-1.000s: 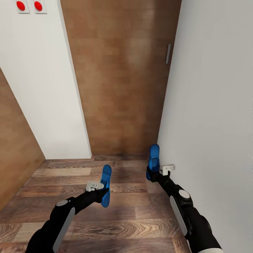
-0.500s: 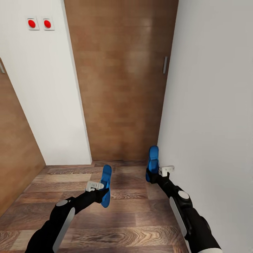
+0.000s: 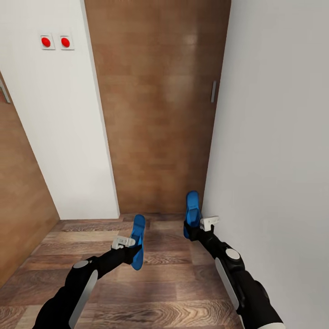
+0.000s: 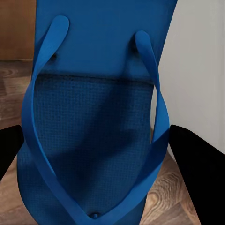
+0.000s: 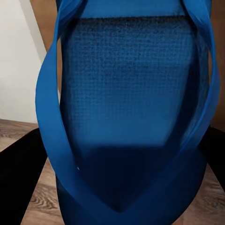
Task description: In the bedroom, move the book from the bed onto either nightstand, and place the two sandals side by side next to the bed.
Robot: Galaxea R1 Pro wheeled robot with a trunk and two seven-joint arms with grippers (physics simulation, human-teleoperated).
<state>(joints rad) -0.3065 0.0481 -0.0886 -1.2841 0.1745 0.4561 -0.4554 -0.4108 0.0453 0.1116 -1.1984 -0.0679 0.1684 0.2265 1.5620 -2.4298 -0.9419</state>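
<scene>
Each of my grippers carries one blue flip-flop sandal. In the head view my left gripper (image 3: 135,250) is shut on a sandal (image 3: 138,240) held on edge above the wood floor. My right gripper (image 3: 191,227) is shut on the other sandal (image 3: 192,211), close to the white wall on the right. The left wrist view looks onto its sandal's (image 4: 93,131) textured footbed and straps between the dark fingers (image 4: 199,164). In the right wrist view the second sandal (image 5: 129,117) sits the same way. The book, the bed and the nightstand are out of view.
A brown wooden door (image 3: 160,105) with a grey handle (image 3: 213,91) stands straight ahead. White walls (image 3: 55,137) flank a narrow corridor, one carrying two red switches (image 3: 55,42). Another wooden panel (image 3: 18,192) lies at the left, with wood-plank floor (image 3: 160,283) below.
The whole head view has shifted: the switches sit lower and more to the right, so the camera moved. My right gripper and its sandal have drifted slightly left, away from the wall.
</scene>
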